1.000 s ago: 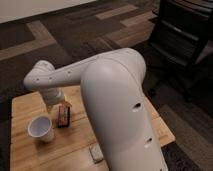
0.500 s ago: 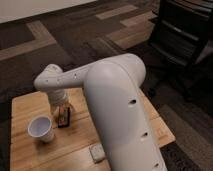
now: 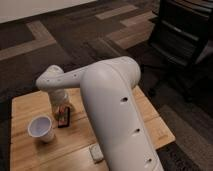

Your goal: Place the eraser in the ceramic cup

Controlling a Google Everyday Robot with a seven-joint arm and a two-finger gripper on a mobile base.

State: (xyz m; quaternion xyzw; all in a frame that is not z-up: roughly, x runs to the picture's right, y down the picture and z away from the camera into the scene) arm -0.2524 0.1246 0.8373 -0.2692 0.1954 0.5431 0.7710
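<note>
The eraser (image 3: 62, 118), a small black block with reddish markings, is on the wooden table (image 3: 145, 120) just right of the ceramic cup (image 3: 41, 129). The cup is white, upright and empty, near the table's left front. My gripper (image 3: 62, 107) hangs from the white wrist (image 3: 51, 81) directly over the eraser, at its top end. The gripper's tips are hidden against the eraser, so I cannot tell whether it touches or holds it. The large white arm (image 3: 112, 115) crosses the table from the lower right.
A pale grey-white pad (image 3: 96, 152) lies near the table's front edge beside the arm. A black office chair (image 3: 182, 40) stands at the upper right. Dark patterned carpet (image 3: 75, 35) surrounds the table.
The wrist and forearm have swung a little to the right and lower over the eraser. The eraser and the cup have stayed where they were.
</note>
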